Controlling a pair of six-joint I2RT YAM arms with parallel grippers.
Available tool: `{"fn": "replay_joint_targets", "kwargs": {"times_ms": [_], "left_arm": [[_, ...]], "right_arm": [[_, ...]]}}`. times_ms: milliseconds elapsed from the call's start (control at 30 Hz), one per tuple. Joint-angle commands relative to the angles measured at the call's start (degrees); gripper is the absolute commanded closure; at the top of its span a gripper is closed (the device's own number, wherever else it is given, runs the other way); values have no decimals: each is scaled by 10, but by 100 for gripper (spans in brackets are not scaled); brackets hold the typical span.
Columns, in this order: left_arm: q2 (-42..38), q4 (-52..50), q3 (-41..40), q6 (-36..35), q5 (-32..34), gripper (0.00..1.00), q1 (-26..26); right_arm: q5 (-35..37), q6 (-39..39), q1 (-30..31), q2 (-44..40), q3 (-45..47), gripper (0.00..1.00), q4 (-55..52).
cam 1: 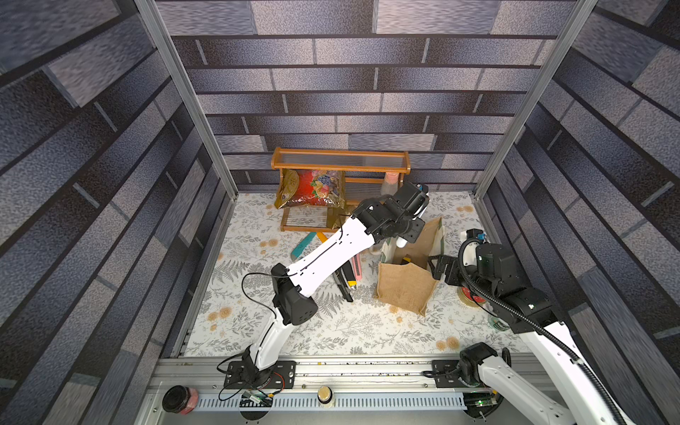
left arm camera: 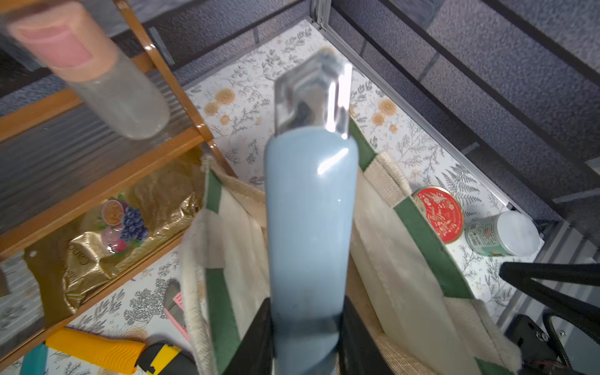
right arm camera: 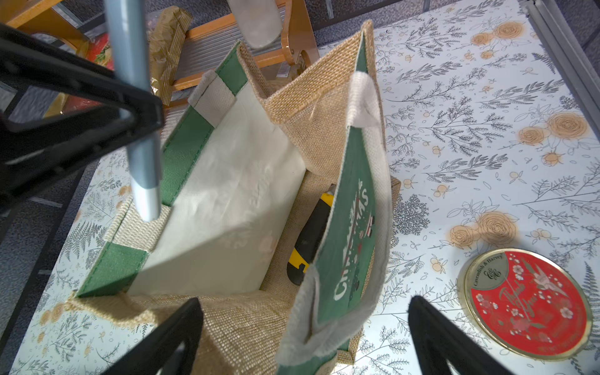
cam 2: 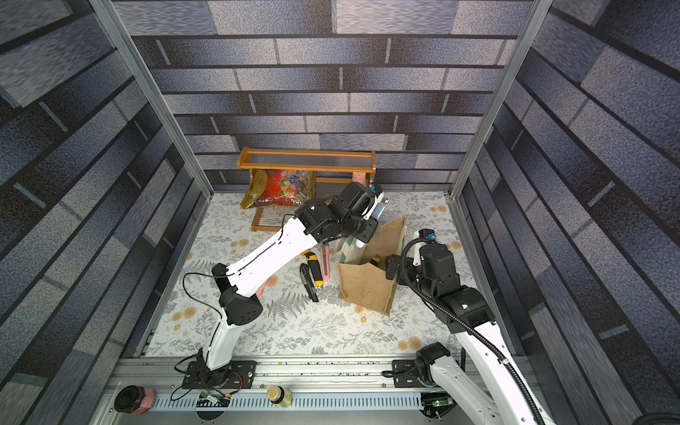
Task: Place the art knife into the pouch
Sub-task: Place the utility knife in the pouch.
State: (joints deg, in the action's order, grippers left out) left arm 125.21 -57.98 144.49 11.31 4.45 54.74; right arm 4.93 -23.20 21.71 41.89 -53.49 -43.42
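We judge the job mostly done but unfinished: our left gripper [left arm camera: 308, 328] is clamped on the pale blue art knife [left arm camera: 310, 211], which hangs just above the rim of the open pouch [cam 1: 404, 287] toward the right edge of the table [cam 1: 331, 331], our right gripper [cam 1: 441, 265] gaping beside it; lowering and release remain.

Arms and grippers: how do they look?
Both arms have white links and black joints. The left arm carries a thin black cable, the right arm a ribbed black hose. The left gripper and right gripper have black triangular fingers.
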Motion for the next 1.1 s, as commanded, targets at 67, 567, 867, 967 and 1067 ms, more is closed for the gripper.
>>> {"fn": "replay_joint_targets", "kwargs": {"times_ms": [67, 567, 867, 967, 1067], "left_arm": [[54, -55, 55, -4, -33, 72, -2], [69, -74, 57, 14, -61, 17, 6], [33, -81, 57, 10, -29, 0, 3], [15, -86, 57, 7, -5, 0, 2], [-6, -93, 57, 0, 15, 0, -1]], "right_arm": [[15, -6, -3, -10, 7, 0, -20], [23, -3, -3, 9, 10, 0, -36], [18, 6, -3, -5, 17, 0, -23], [17, 8, -3, -8, 17, 0, -18], [18, 11, -3, -8, 15, 0, -18]]}}
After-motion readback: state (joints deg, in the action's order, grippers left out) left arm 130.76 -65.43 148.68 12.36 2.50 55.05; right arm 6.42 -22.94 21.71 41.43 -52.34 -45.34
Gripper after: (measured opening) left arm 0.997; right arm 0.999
